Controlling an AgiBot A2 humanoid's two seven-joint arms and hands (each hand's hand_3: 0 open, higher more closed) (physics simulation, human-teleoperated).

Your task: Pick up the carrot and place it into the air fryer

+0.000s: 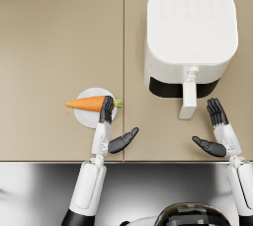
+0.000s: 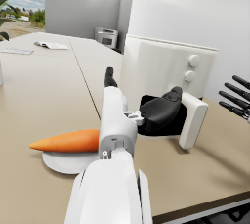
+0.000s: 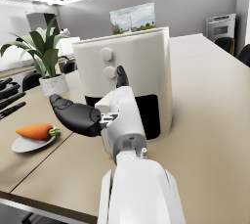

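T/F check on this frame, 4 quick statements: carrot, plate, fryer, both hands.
1. The carrot lies on a small white plate. True.
2. The right hand holds the carrot. False: it is open and empty, beside the air fryer handle.
3. The left hand reaches over the carrot's green-stem end. True.
4. The carrot is already in the air fryer. False: it is still on the plate, left of the fryer.

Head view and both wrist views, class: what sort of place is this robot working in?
Probably a rendered kitchen or break room: a white boxy air fryer stands on a long beige countertop, an orange carrot lies on a small white round plate, and a potted green plant stands behind.
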